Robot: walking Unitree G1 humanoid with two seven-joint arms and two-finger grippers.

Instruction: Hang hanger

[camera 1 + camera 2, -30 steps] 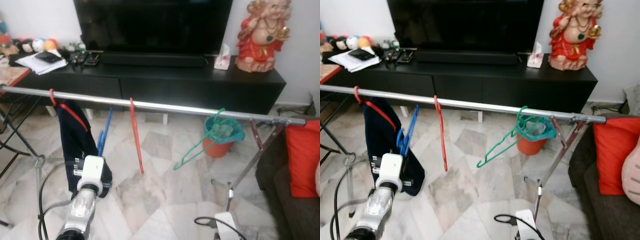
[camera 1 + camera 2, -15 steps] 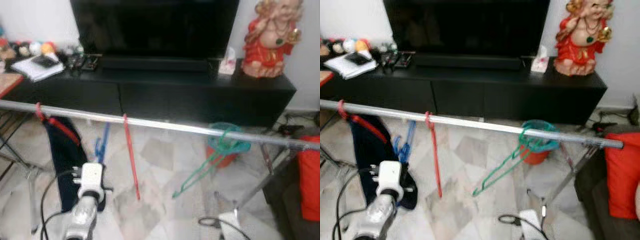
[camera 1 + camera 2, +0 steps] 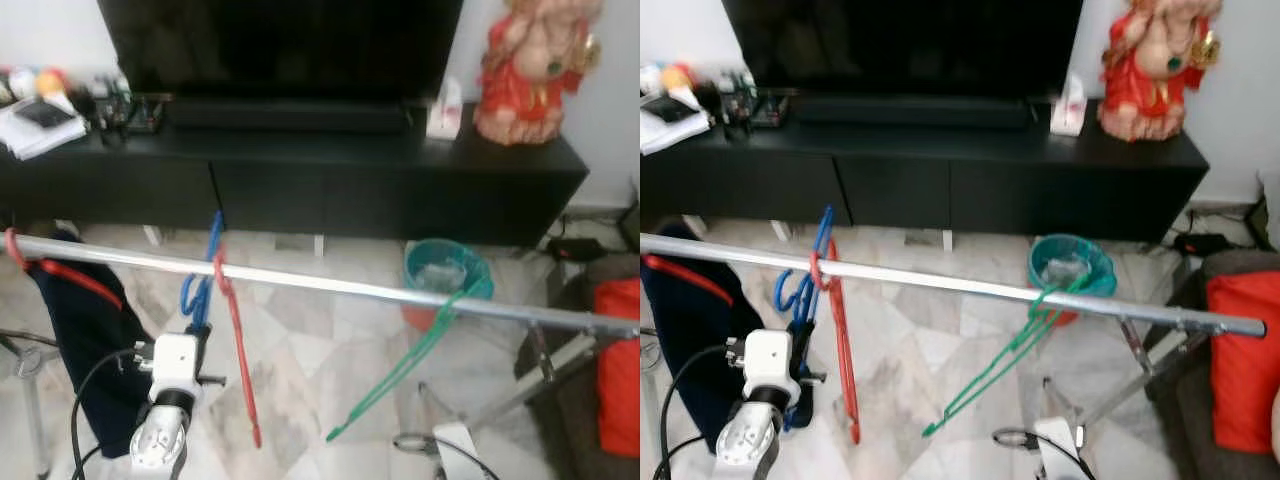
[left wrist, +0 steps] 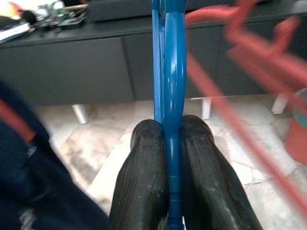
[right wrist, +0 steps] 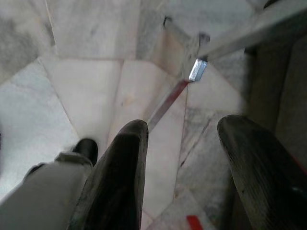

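Your left gripper (image 4: 171, 158) is clamped on the thin blue plastic hanger (image 3: 203, 275), both black fingers (image 4: 144, 177) pressed flat against its narrow edge. From the gripper the hanger rises straight up, and its top crosses the long silver metal rail (image 3: 330, 287) just above; whether it touches the rail you cannot tell. Just beside the gripper, a red plastic hanger (image 3: 236, 345) hooks over the same rail and hangs down. Further along towards your right arm, a green wire hanger (image 3: 400, 365) dangles tilted from the rail. Your right gripper (image 5: 184, 143) points down at the marble floor (image 5: 72, 81), fingers spread apart and holding nothing.
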